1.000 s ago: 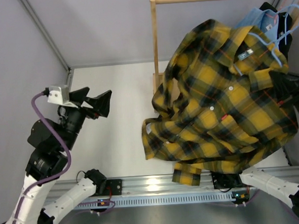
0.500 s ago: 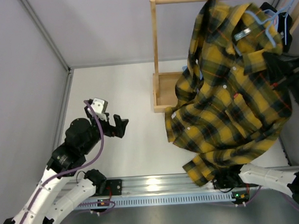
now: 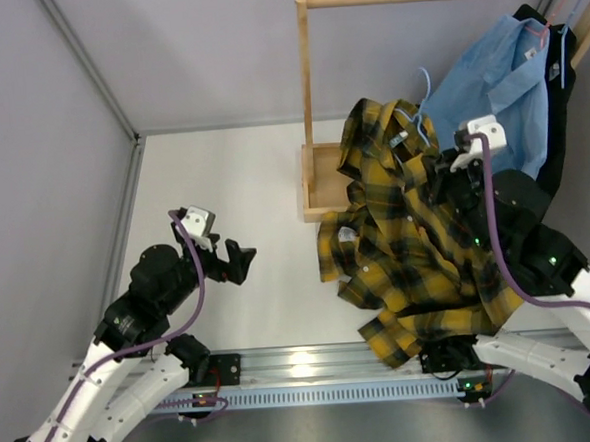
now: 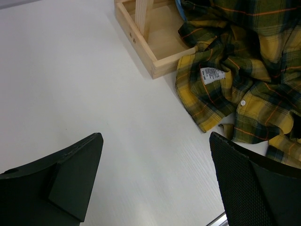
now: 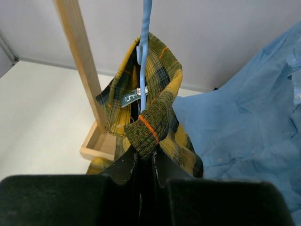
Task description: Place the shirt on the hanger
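though rumpled on the hanger (image 5: 145,56), yellow plaid shirt (image 3: 408,264), pinched in right end effector (image 5: 146,153)

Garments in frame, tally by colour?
plaid shirt: 1
blue shirt: 1
black garment: 1
Total: 3

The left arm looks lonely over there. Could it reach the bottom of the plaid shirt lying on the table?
Probably yes. The left gripper is open and faces the plaid shirt, whose lower edge seems to rest on the table, with only bare tabletop between them.
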You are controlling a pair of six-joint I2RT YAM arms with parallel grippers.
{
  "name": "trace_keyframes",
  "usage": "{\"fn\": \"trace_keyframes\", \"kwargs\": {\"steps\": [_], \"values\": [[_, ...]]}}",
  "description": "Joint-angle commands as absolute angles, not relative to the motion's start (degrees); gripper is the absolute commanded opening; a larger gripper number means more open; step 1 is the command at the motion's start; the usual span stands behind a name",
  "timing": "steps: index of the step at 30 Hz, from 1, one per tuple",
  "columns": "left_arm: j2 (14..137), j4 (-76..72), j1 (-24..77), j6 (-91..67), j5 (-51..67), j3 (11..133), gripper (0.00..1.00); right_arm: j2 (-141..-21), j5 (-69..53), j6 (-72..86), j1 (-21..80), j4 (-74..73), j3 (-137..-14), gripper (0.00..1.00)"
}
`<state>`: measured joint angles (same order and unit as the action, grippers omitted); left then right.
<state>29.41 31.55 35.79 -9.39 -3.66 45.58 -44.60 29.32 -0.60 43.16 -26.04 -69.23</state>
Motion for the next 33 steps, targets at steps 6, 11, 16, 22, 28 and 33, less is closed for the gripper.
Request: {"fn": "trace_keyframes", "kwargs": {"steps": [6, 11, 16, 22, 28, 33], "values": [[28.6, 30.5, 33.1, -9.9, -4.3, 45.4, 0.98, -56.8, 25.2, 6.1, 31.5, -7.5, -83.2, 0.0], [27.8, 30.2, 29.4, -10.4, -5.2, 45.4, 0.98, -66.5, 27.1, 6.9, 30.5, -5.9, -92.4, 0.0], [27.7, 30.1, 26.5, -10.6, -4.9, 45.5, 0.98, -74.5, 24.8, 7.9, 29.0, -8.9, -104.2, 0.0], [27.4, 30.2, 25.6, -10.6, -4.9, 45.5, 0.98, -80.2, 23.0, 9.7, 26.8, -11.6, -109.0, 0.0], [27.3, 30.1, 25.6, -10.8, -4.0, 45.3, 0.98, -78.7, 23.6, 10.6, 26.3, -8.7, -99.9, 0.0], [27.5, 30.1, 24.9, -10.6, -6.5, 45.2, 0.98, -77.9, 23.2, 11.2, 25.5, -7.0, -94.7, 0.0]]}}
